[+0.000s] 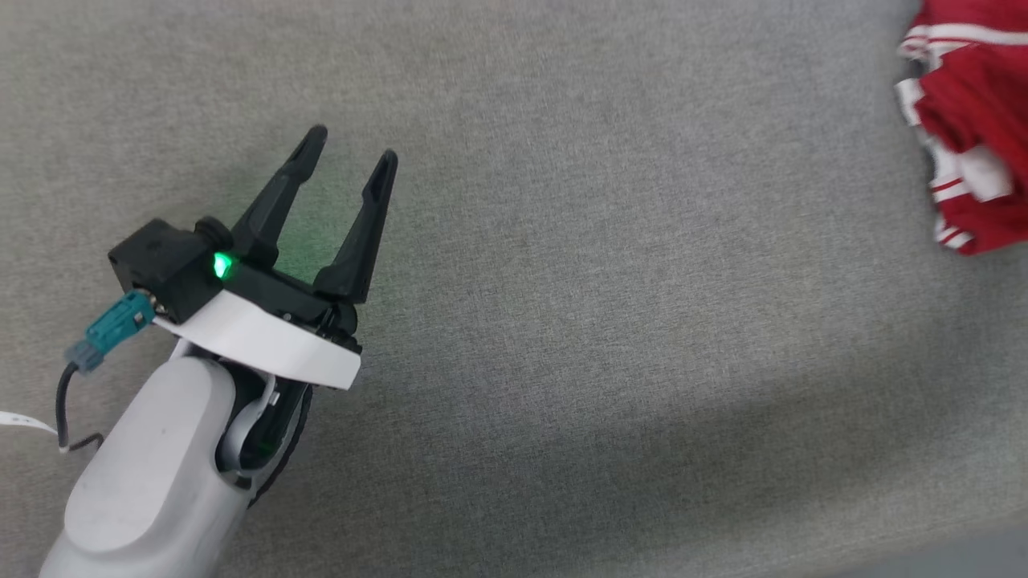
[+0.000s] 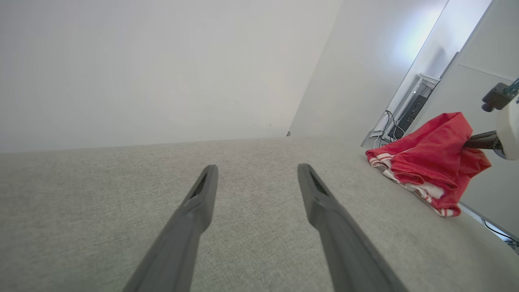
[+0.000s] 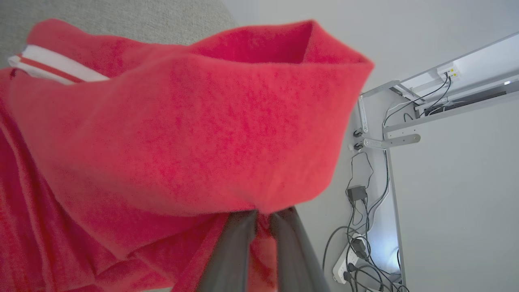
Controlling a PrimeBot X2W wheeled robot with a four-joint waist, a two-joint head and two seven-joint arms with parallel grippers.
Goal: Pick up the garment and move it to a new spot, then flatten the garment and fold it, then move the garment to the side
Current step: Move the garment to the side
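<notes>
surface [image 1: 562, 337]: grey woven fabric, flat and broad, with a darker band of shadow along the near edge in the head view.

garment [image 1: 976, 104]: bright red soft fabric shirt with white sleeve ends and thin red-and-white striped trim bands; bunched up by the right edge of the surface, not spread flat. In the left wrist view [image 2: 429, 162], lower folds and striped trim resting on the surface, upper part drawn up into a peak. Well apart from the left gripper.

left gripper [image 1: 352, 144]: black, with two long fingers on a white wrist plate and a pale grey forearm [image 1: 152, 482]; spread wide apart, gripping nothing; over the bare left part of the surface, pointing toward the far edge. Same wide gap in the left wrist view [image 2: 257, 168], with only grey fabric between.

right gripper [image 3: 263, 221]: two dark fingers drawn close together, clamped on a fold of the red cloth, tips buried under it. In the left wrist view [image 2: 480, 141], reaching into the raised part of the garment from the right.

green light [image 1: 222, 265]: small, glowing, at the base of the left gripper.

teal connector [image 1: 112, 329]: plugged into the black block beside the left gripper, with a dark cable trailing off it.

cables [image 3: 365, 227]: dark, tangled, hanging against a pale wall beyond the garment.
</notes>
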